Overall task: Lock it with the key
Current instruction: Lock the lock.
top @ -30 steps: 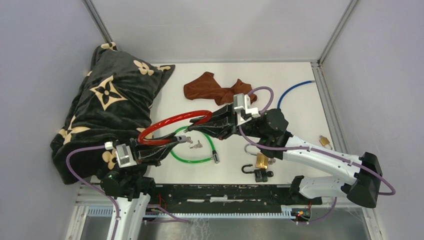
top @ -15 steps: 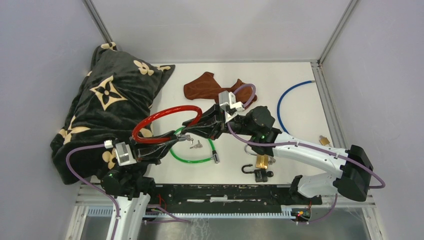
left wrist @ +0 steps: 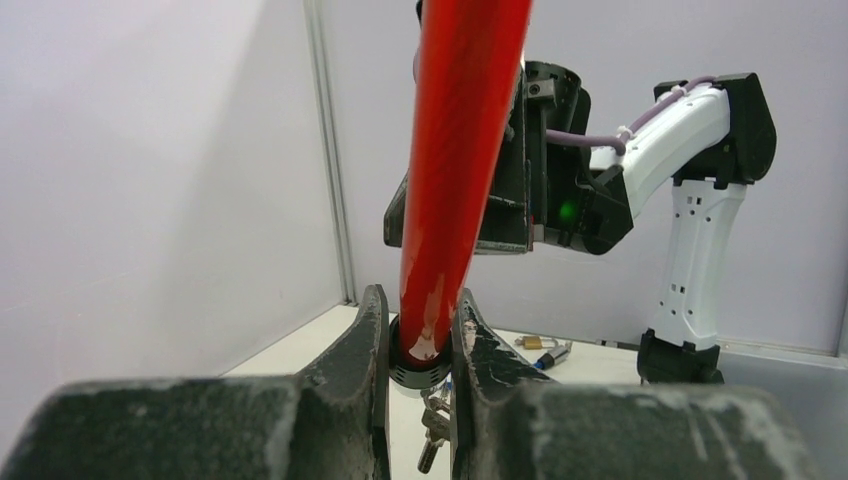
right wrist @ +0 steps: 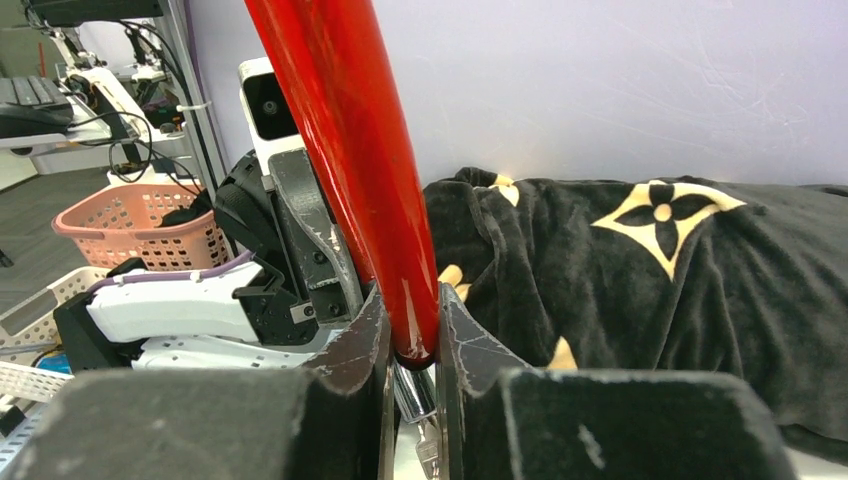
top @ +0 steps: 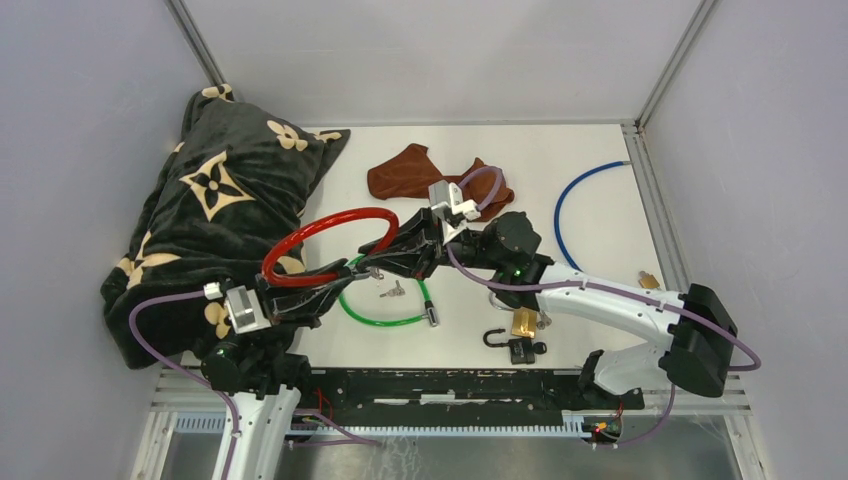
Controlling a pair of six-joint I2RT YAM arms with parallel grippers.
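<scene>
A red cable lock (top: 318, 228) is held up off the table as a loop between both grippers. My left gripper (top: 332, 288) is shut on its black lock barrel (left wrist: 421, 366), and a key (left wrist: 436, 424) with others on a ring hangs below the barrel. My right gripper (top: 388, 256) is shut on the cable's other end (right wrist: 405, 300), just above its bare metal pin (right wrist: 410, 392). In the top view the two ends sit close together, a short gap apart.
A black blanket with beige flowers (top: 220, 205) fills the left side. A brown cloth (top: 415, 172) lies at the back, a blue cable (top: 572, 200) to the right. A green cable lock (top: 385, 312) and loose keys (top: 393, 292) lie under the grippers. Padlocks (top: 520, 335) lie near the front.
My right gripper has carried its end of the red cable left and nearer the left gripper, so the loop has rounded and closed up. The left gripper has barely moved.
</scene>
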